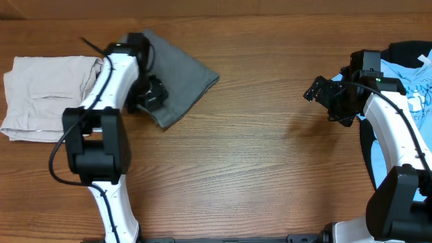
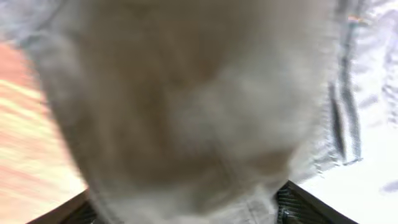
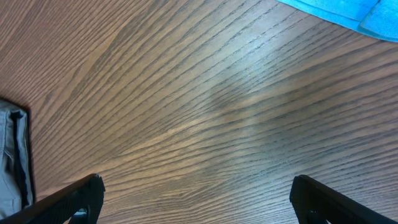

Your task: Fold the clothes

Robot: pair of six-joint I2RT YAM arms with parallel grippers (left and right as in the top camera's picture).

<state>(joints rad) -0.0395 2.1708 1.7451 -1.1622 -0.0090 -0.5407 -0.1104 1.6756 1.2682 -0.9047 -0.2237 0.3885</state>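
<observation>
Beneath the left hand [image 1: 151,92], the grey shorts [image 1: 183,75].

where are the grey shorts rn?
Overhead view: upper left of the table, the grey shorts lie folded just right of the beige shorts, with the left gripper at their left edge.

Robot lab: wooden table [image 1: 256,175] with left arm [image 1: 111,81] and right arm [image 1: 398,128].
</observation>
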